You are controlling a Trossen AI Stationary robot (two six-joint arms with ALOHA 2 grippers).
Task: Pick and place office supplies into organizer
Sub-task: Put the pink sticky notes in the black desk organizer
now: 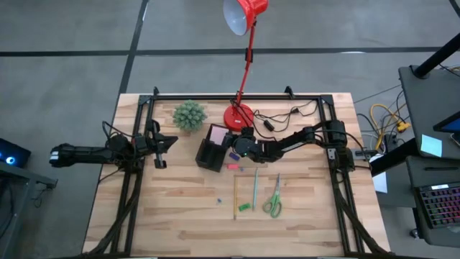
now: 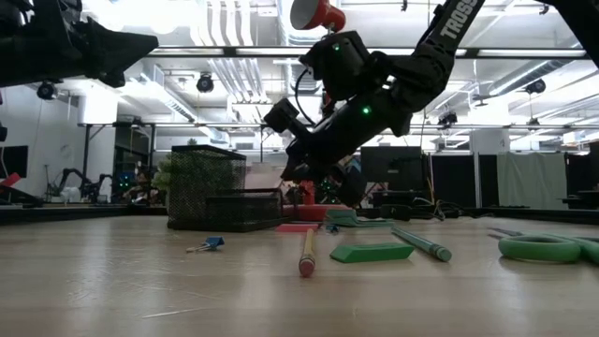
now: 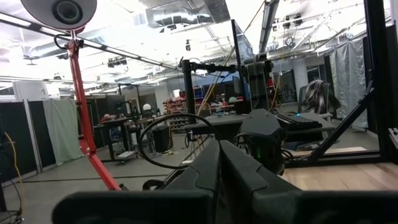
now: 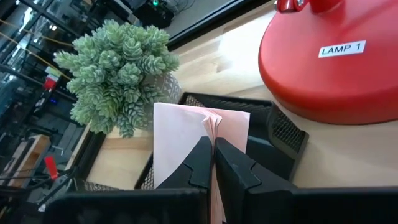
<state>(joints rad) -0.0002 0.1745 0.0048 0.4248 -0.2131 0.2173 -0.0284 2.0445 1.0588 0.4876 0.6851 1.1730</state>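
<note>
Pink sticky-note pad [image 4: 200, 140] partly behind right end effector [image 4: 213, 152]

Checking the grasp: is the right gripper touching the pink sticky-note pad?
Touching. Right wrist view shows the right gripper shut on the pink sticky-note pad.

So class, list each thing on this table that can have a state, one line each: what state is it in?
right tool: shut on pink sticky-note pad, over the organizer
left tool: shut, empty, at the table's left edge
scissors: flat on table, blades closed
yellow pencil: lying on table
green pen: lying on table
red desk lamp: upright
</note>
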